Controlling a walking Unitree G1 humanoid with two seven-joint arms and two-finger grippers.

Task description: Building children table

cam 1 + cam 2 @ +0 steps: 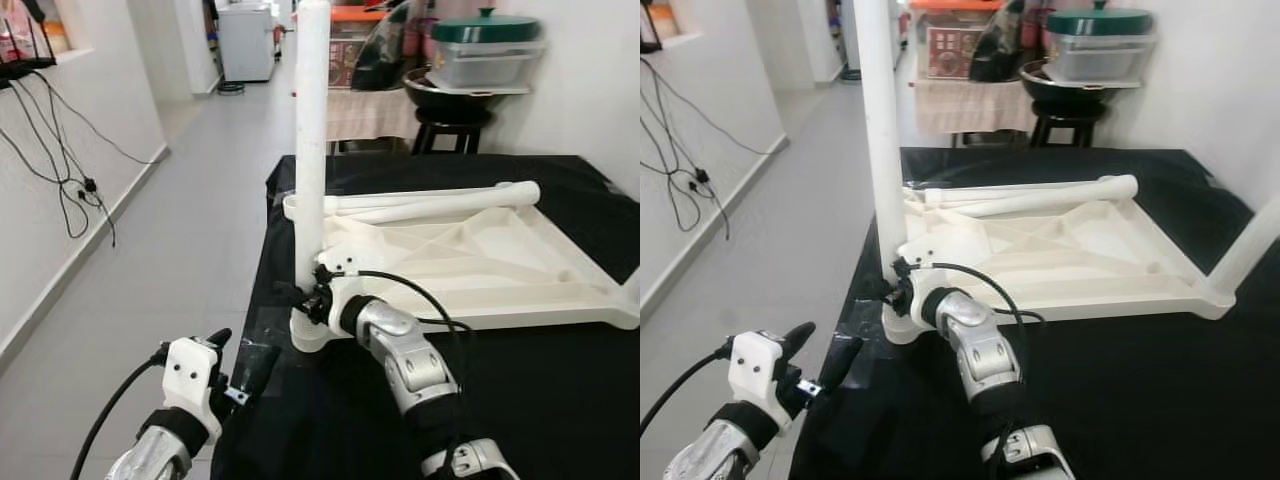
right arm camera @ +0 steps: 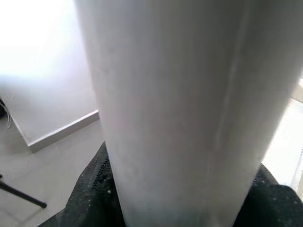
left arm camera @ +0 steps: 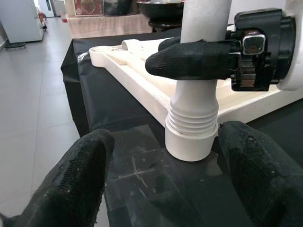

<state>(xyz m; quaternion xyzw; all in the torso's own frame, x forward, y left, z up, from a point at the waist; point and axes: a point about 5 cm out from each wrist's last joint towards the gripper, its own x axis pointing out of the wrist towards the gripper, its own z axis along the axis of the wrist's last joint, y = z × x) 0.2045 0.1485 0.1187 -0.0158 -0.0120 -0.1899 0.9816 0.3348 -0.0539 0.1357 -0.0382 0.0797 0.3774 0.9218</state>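
— Where is the leg?

— The white leg (image 1: pixel 311 130) stands upright in the corner socket (image 3: pixel 191 142) of the upturned white tabletop (image 1: pixel 470 265), at the near left corner of the black-covered bench (image 1: pixel 540 400). Its threads show above the socket, so I judge it not fully screwed home.

— How will it handle?

— Hollow plastic, likely light, stiff and smooth, so slippery. Hold it low, just above the threads.

— And the tools?

— The right tool (image 1: pixel 305 295) is closed around the leg right there. The left tool (image 1: pixel 243 360) hangs near the bench edge, fingers (image 3: pixel 75 182) spread wide, holding nothing. Two more legs (image 1: pixel 440 200) lie across the tabletop's far side.
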